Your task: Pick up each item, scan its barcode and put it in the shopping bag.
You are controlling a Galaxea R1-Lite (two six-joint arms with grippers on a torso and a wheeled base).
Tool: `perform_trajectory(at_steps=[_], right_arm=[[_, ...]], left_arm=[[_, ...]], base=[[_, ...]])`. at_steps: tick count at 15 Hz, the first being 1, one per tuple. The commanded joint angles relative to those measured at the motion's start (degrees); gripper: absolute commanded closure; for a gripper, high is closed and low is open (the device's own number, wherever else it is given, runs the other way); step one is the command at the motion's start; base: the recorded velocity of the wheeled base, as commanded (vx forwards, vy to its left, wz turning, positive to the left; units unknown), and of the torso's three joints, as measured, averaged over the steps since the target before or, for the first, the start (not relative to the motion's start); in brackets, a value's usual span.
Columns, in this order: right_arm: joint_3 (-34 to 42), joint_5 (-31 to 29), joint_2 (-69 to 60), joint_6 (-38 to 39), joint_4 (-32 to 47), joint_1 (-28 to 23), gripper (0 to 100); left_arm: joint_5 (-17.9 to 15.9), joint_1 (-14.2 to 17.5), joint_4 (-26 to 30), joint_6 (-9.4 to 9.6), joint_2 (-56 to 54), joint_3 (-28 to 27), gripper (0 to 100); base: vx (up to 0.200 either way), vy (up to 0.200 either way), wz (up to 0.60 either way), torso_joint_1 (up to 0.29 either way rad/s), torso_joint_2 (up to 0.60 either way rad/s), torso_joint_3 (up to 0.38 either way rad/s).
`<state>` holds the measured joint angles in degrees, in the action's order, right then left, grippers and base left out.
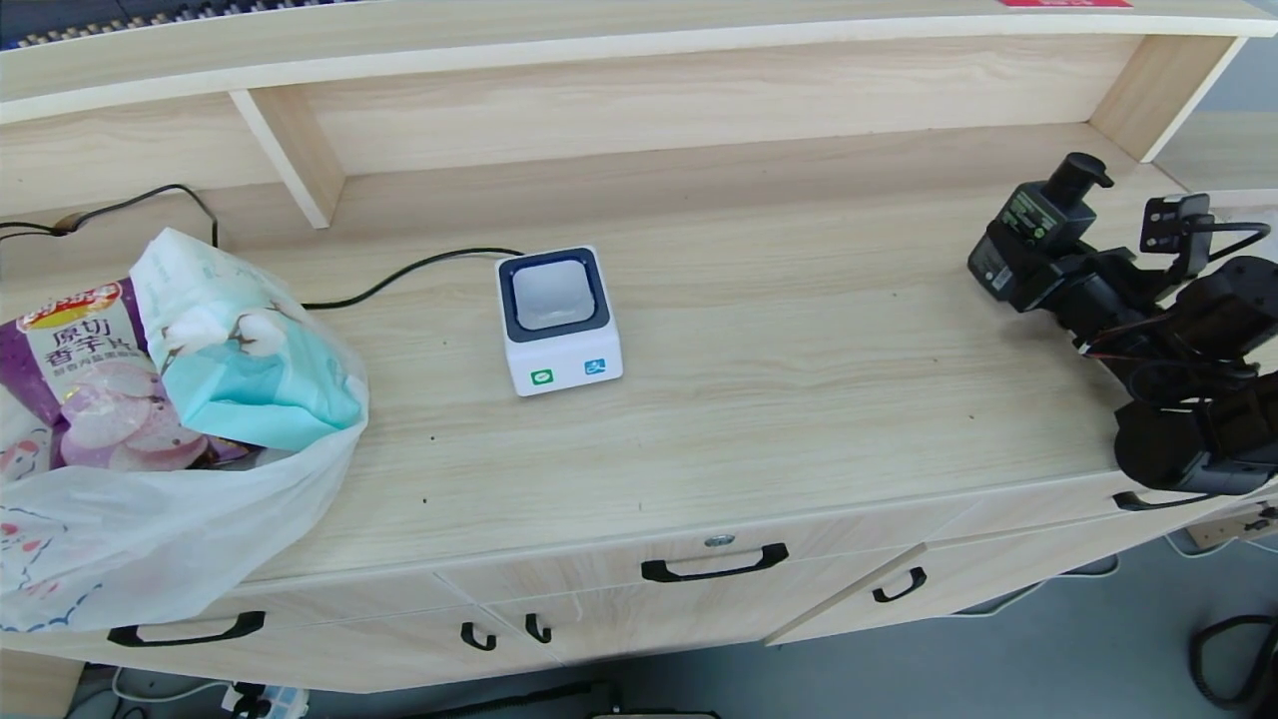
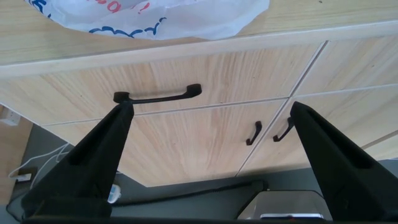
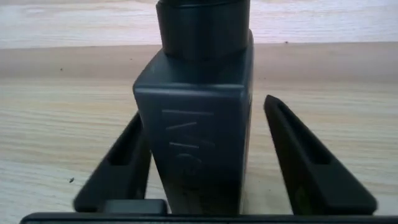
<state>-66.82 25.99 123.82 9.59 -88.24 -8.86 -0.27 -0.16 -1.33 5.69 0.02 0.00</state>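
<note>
A dark bottle [image 1: 1033,235] with a pump cap is at the counter's far right edge, tilted. My right gripper [image 3: 202,112] straddles the bottle [image 3: 199,143]. One finger lies against its side and the other stands a small gap away, so the gripper is open. The white scanner [image 1: 557,320] with its dark-framed window sits mid-counter. The white shopping bag [image 1: 150,539] lies at the left edge and holds a purple chips packet [image 1: 90,369] and a teal tissue pack [image 1: 250,359]. My left gripper [image 2: 211,109] hangs open and empty below the counter edge, in front of the drawers.
A black cable [image 1: 399,270] runs from the scanner toward the back left. A raised shelf with a slanted divider [image 1: 290,150] borders the counter's back. Drawer handles [image 1: 714,566] line the front. The bag's edge [image 2: 155,15] overhangs above a drawer handle [image 2: 158,96].
</note>
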Motion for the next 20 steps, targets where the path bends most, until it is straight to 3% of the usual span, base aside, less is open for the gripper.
perform_trajectory(at_steps=[1,10,14,17,18,20], right_arm=[[-0.3,0.1,0.2,0.0,0.0,0.0,100],[1.8,0.3,-9.1,0.2,0.0,1.0,100],[7.1,-0.8,-21.0,0.6,2.6,10.1,100],[8.3,-7.4,-29.3,0.6,11.5,21.0,100],[8.4,-11.9,-33.3,2.0,18.5,27.7,100],[9.0,-12.9,-34.8,4.8,21.2,31.3,100]], left_arm=[[0.0,0.0,-0.1,0.02,0.1,0.0,0],[0.0,0.0,-0.1,0.02,0.1,0.0,0],[0.0,0.0,-0.1,-0.16,0.1,0.0,0],[0.0,0.0,-0.1,-0.16,0.1,0.0,0],[0.0,0.0,-0.1,-0.16,0.1,0.0,0],[0.0,0.0,-0.1,-0.07,0.1,0.0,0]], base=[[0.000,0.000,0.00,0.000,0.00,0.000],[0.000,0.000,0.00,0.000,0.00,0.000],[0.000,0.000,0.00,0.000,0.00,0.000],[0.000,0.000,0.00,0.000,0.00,0.000],[0.000,0.000,0.00,0.000,0.00,0.000],[0.000,0.000,0.00,0.000,0.00,0.000]])
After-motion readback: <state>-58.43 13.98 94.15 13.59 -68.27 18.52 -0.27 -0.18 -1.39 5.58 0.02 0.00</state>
